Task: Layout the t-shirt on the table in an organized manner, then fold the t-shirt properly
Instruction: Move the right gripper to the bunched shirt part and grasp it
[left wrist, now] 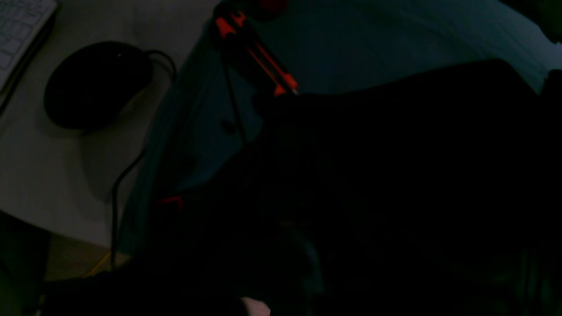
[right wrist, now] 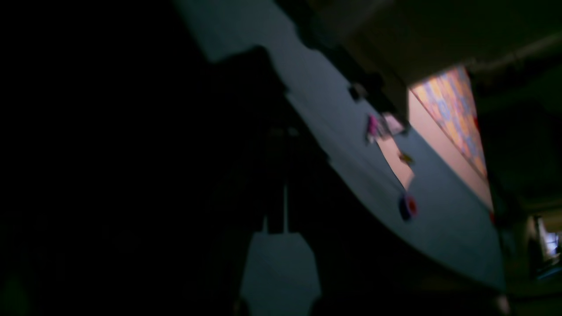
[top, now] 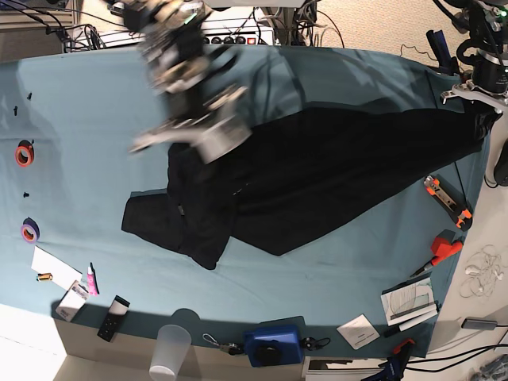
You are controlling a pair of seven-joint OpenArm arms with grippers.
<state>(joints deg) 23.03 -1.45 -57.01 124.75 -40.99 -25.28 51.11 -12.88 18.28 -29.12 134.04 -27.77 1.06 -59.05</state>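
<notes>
One teal table [top: 95,159] under black t-shirt [top: 317,175], clutter-edged.

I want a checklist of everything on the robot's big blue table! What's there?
Surface: table under teal cloth, curved far edge.
Job's things: black t-shirt stretched across the middle, not flat; one end bunched.
Clutter: tape rolls and a cup; orange cutter and papers near the left arm's side.
Grippers: right gripper blurred over the shirt, shut; whether it holds cloth cannot be told. Left gripper at the shirt's far end, shut, grip unclear.
Cables: bundles behind the table; a cord beside it.
Surroundings: mouse and keyboard on a side desk.
</notes>
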